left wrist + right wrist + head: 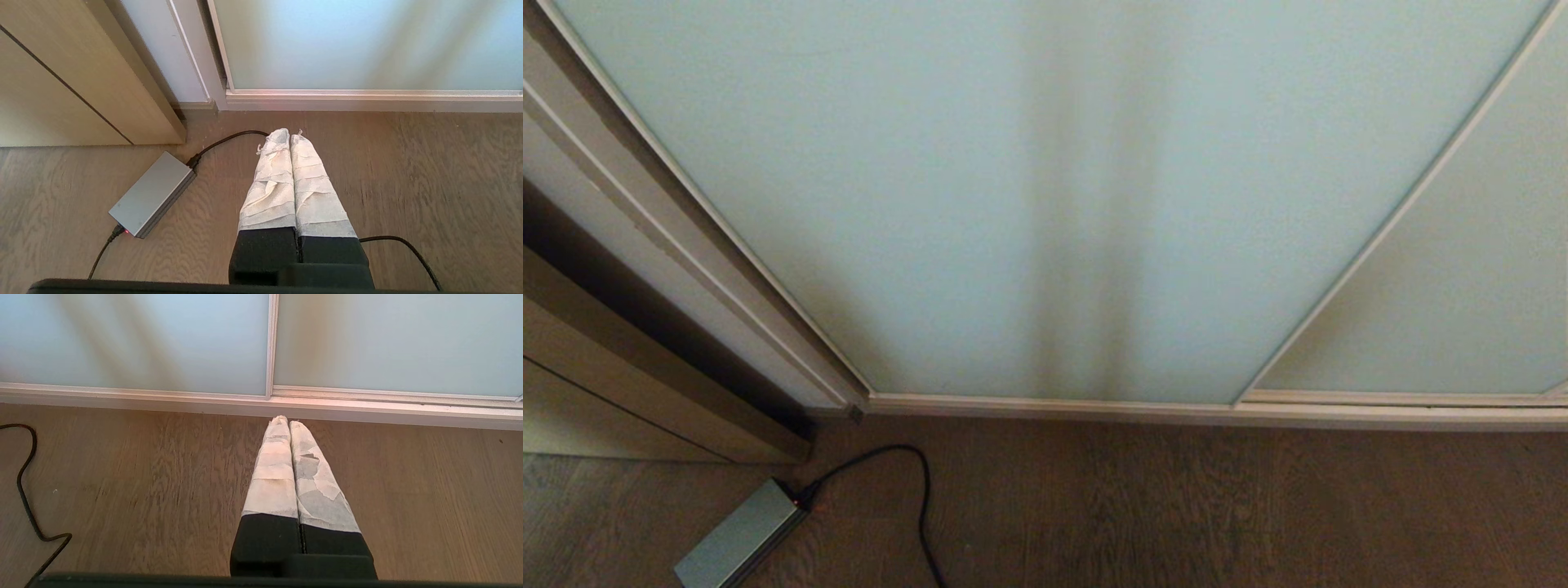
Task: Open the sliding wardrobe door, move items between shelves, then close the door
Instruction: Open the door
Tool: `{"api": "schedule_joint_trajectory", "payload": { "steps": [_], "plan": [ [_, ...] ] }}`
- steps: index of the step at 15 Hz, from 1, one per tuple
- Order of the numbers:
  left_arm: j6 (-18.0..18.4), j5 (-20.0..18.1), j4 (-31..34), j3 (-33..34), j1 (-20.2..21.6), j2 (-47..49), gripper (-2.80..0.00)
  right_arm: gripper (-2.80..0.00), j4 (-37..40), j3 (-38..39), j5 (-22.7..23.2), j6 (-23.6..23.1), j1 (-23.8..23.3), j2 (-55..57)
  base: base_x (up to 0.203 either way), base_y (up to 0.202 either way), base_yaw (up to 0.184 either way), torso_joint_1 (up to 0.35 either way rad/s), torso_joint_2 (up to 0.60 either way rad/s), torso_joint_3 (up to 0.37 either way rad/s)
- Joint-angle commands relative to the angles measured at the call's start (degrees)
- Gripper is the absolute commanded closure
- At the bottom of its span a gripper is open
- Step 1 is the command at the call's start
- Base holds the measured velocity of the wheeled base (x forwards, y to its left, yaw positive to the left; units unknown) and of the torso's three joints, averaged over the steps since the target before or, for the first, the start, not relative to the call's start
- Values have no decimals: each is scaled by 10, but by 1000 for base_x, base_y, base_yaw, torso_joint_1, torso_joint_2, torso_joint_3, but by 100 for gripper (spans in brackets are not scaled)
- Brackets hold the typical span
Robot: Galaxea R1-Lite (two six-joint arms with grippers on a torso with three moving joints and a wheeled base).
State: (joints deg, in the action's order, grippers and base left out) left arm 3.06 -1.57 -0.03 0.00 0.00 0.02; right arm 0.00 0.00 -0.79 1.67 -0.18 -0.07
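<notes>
**A:** Nearest to us, down low, the left gripper (290, 136) hangs over the brown wood-grain plank floor (1258, 506), its two white tape-wrapped fingers (271, 179) pressed flat together, clenched on nothing.

**B:** And the right gripper (284, 421) matches it: pale wrapped fingers (316, 486) squeezed tight against each other, empty, pointing toward the base of the wardrobe. Neither arm shows in the head view.

**A:** Just beside the left gripper lies a flat grey metal power brick (153, 194) with a small red light at one end, and a thin black cable (229, 139) curls from it past the fingertips.

**B:** Moving outward, a beige wooden cabinet panel (61, 90) stands at the robot's left, near the brick.

**A:** Then the cream-white bottom rail (1135, 408) runs along the floor, and above it rises the sliding wardrobe door (980, 188), a tall frosted pale blue-green glass panel in a slim cream frame. It's fully across the opening, shut against the left-hand frame.

**B:** To its right, a second frosted glass panel (1445, 302) sits just behind it, overlapping at the slim upright edge.
</notes>
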Motion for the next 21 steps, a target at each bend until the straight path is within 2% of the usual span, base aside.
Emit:
{"api": "schedule_joint_trajectory", "payload": {
  "steps": [1, 17, 21],
  "plan": [
    [0, 0, -1, 0, 0, 0, 0, 0, 0, 1, 0, 0, 0, 1, 0, 0, 0, 0, 0, 0],
    [2, -2, 1, -1, 0, 0, 0, 0, 0, 0, 0, 0, 0, 1, 0, 0, 0, 0, 0, 0],
    [1, 14, 4, -5, 1, 0, 0, 0, 0, 1, 0, 0, 0, 1, 0, 0, 0, 0, 0, 0]
  ]
}}
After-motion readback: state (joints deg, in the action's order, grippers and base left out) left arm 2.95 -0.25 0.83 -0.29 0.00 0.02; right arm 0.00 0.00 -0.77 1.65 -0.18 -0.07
